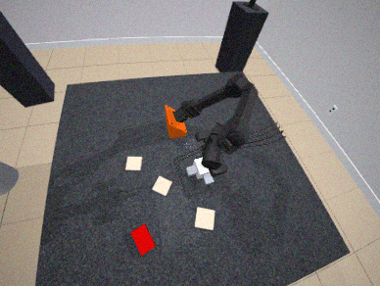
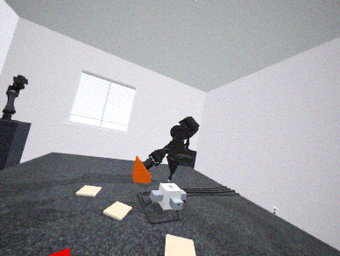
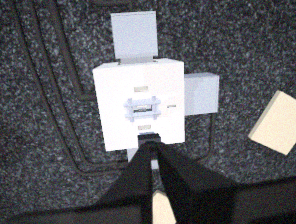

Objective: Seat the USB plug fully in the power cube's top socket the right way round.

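1. White and boxy, the power cube sits in the centre of the wrist view, with pale grey blocks against its upper and right faces.
2. The gripper hangs above the cube. Its fingers are almost closed, pinching a small dark piece at their tips, which I judge to be the USB plug.
3. The top socket shows as a pale frame in the middle of the cube's top face. The plug sits just below it in the frame and appears out of the socket.
4. The step in hand looks like re-aligning the plug. Next it must be centred over the socket, correctly oriented, then pressed straight down.
5. The plug's orientation is too small to read, and the fingers hide most of it. In the top view the arm covers part of the cube.
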Robot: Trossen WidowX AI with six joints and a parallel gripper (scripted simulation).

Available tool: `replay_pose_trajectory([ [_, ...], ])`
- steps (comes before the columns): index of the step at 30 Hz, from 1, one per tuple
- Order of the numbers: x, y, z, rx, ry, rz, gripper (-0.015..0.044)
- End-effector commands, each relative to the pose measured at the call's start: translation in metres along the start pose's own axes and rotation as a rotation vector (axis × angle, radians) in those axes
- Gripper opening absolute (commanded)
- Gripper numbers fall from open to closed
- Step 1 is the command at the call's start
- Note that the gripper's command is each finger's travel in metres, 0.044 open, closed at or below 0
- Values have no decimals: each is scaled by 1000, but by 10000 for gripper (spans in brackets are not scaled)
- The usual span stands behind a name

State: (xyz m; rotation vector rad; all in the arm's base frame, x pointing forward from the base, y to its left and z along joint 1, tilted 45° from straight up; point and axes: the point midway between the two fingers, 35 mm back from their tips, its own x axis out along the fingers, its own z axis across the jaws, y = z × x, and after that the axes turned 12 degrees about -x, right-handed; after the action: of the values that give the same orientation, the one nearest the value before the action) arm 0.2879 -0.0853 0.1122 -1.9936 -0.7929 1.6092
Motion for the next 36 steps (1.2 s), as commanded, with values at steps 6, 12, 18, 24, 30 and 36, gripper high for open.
replay_pose_trajectory([
  [6, 0, 0, 0, 0, 1, -4, 0],
  [12, 1, -1, 0, -1, 2, -9, 0],
  [18, 2, -1, 0, -1, 3, -13, 0],
  [24, 3, -2, 0, -2, 4, -18, 0],
  [30, 3, -2, 0, -2, 5, -23, 0],
  [36, 4, -2, 0, -2, 6, -28, 0],
])
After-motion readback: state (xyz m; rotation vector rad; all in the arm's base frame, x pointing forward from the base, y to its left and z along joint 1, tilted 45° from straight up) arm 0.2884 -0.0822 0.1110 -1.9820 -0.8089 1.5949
